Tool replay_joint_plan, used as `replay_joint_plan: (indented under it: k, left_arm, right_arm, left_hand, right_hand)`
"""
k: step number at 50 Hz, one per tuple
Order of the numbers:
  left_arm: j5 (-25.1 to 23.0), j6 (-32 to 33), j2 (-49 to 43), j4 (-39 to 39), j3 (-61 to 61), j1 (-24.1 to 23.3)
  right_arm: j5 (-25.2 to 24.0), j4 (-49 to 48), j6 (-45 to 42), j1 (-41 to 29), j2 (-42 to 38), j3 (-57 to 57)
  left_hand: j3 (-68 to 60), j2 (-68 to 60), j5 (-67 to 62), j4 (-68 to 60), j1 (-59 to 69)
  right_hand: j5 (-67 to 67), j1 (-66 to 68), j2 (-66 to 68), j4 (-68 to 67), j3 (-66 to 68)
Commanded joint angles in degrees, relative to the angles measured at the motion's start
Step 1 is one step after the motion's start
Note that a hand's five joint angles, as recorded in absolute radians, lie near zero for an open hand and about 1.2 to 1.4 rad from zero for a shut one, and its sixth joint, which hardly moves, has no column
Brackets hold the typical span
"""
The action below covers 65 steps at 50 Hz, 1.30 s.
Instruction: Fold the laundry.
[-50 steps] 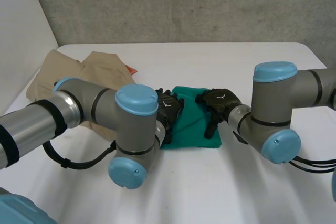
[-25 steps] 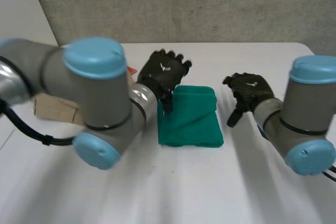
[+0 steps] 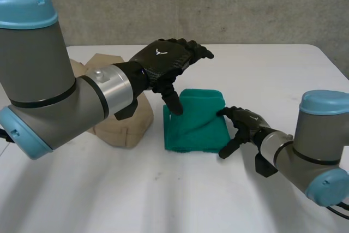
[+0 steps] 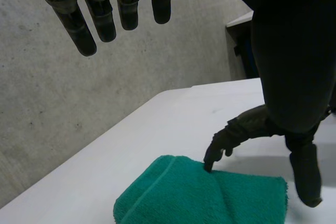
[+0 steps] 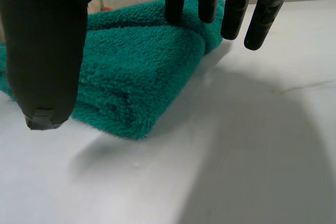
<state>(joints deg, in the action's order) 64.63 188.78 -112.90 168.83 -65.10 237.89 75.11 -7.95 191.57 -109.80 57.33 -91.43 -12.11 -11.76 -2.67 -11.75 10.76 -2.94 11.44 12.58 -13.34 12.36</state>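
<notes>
left hand [image 3: 163, 64] hangs open, fingers straight, above the folded towel [image 3: 196, 126], right hand [image 3: 245, 124] open with fingertips touching the edge nearest it on the counter [image 3: 163, 189]; to finish well, press flat and even, without dragging the layers apart.

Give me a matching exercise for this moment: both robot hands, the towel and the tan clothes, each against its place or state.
Things:
1. left robot hand
2. right robot hand
3. green towel
4. tan clothes

Places or states:
A. folded, lying between the two hands
B. heaped beside the towel
C. open, fingertips resting on the towel's edge
D. open, fingers in the air above the towel

Pairs: 1-D, 2-C, 3-A, 4-B
</notes>
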Motion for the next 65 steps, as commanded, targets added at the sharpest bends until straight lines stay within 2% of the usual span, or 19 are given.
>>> replay_joint_plan:
  k: [1, 7, 11, 16, 23, 27, 34, 38, 43, 48, 51, 55, 56, 58, 61, 65]
  left_arm:
    - [0.49, 0.10, -0.04, 0.18, -0.81, -0.24]
    - [0.49, 0.10, -0.04, 0.27, -0.99, -0.24]
    - [0.49, 0.10, -0.13, 0.27, -1.16, -0.15]
    - [0.58, 0.10, -0.13, 0.27, -1.25, -0.15]
    - [0.58, 0.10, 0.31, 0.27, -1.78, -0.06]
    - [0.58, 0.01, 1.02, 0.27, -1.96, -0.06]
    - [0.58, 0.01, 1.11, 0.27, -1.96, -0.15]
    - [0.58, 0.01, 1.19, 0.27, -1.96, -0.32]
    - [0.67, -0.25, 1.11, 0.27, -2.04, -0.59]
    - [0.67, -0.34, 1.11, 0.27, -2.04, -0.68]
    - [0.67, -0.34, 1.11, 0.27, -2.04, -0.76]
    - [0.67, -0.34, 1.02, 0.27, -2.04, -0.76]
    - [0.67, -0.34, 1.02, 0.27, -2.04, -0.76]
    - [0.67, -0.43, 1.02, 0.35, -2.04, -0.76]
    - [0.67, -0.43, 1.02, 0.35, -1.96, -0.76]
    - [0.67, -0.43, 1.02, 0.35, -1.87, -0.76]
  right_arm:
    - [1.09, -0.58, 0.03, -2.87, -5.56, 5.63]
    - [1.97, -0.58, -0.06, -3.58, -8.03, 8.54]
    - [2.76, -0.66, -0.06, -4.37, -9.52, 10.83]
    - [7.05, -0.84, -0.67, -4.37, -10.22, 13.90]
    - [9.35, -0.58, -1.64, -2.97, -11.01, 20.23]
    - [8.91, -0.05, -3.92, 3.00, -12.24, 24.80]
    - [9.17, 2.67, -13.50, 12.93, -18.04, 38.23]
    - [9.00, 5.39, -14.74, 18.30, -23.22, 48.08]
    - [6.63, 12.59, -15.53, 25.76, -33.40, 65.01]
    - [5.40, 18.93, -16.23, 29.37, -43.34, 82.17]
    - [4.87, 19.12, -17.19, 31.22, -45.90, 85.80]
    - [3.73, 17.01, -19.21, 32.80, -46.43, 85.19]
    - [3.81, 16.92, -19.92, 33.07, -46.61, 85.19]
    - [4.42, 16.91, -22.19, 33.60, -47.14, 85.28]
    - [5.48, 16.83, -24.75, 33.95, -47.23, 85.19]
    - [9.43, 17.53, -32.38, 34.83, -46.61, 84.93]
  left_hand:
    - [-0.12, -0.48, 0.44, -0.49, 1.48]
    - [-0.12, -0.48, 0.44, -0.49, 1.48]
    - [-0.29, -0.64, 0.27, -0.65, 1.64]
    - [-0.13, -0.48, 0.43, -0.49, 1.48]
    - [-0.29, -0.65, 0.27, -0.65, 1.64]
    - [-0.29, -0.65, 0.27, -0.65, 1.64]
    - [-0.29, -0.65, 0.27, -0.65, 1.64]
    - [-0.29, -0.65, 0.27, -0.65, 1.64]
    - [-0.29, -0.65, 0.27, -0.65, 1.64]
    - [-0.29, -0.65, 0.27, -0.65, 1.64]
    - [-0.46, -0.81, 0.10, -0.82, 1.81]
    - [-0.46, -0.81, 0.10, -0.82, 1.81]
    - [-0.46, -0.81, 0.10, -0.82, 1.81]
    - [-0.46, -0.81, 0.10, -0.82, 1.81]
    - [-0.46, -0.81, 0.10, -0.82, 1.81]
    - [-0.46, -0.81, 0.10, -0.82, 1.81]
  right_hand:
    - [-4.88, 6.37, 5.23, -4.48, 5.45]
    - [-14.46, 15.96, 14.82, -14.07, 15.04]
    - [-28.22, 29.72, 28.58, -27.83, 28.80]
    - [-66.96, 68.46, 67.32, -66.57, 67.54]
    - [-67.06, 68.56, 67.42, -66.66, 67.64]
    - [-67.06, 68.56, 67.42, -66.66, 67.64]
    - [-67.06, 68.56, 67.42, -66.66, 67.64]
    - [-67.06, 68.56, 67.42, -66.66, 67.64]
    - [-67.06, 68.56, 67.42, -66.66, 67.64]
    - [-67.06, 68.56, 67.42, -66.66, 67.64]
    - [-67.06, 68.56, 67.42, -66.66, 67.64]
    - [-67.06, 68.56, 67.42, -66.66, 67.64]
    - [-52.30, 53.80, 52.65, -51.90, 52.88]
    - [2.94, -1.44, -2.58, 3.34, -2.36]
    - [2.94, -1.44, -2.58, 3.34, -2.36]
    - [2.94, -1.44, -2.58, 3.34, -2.36]
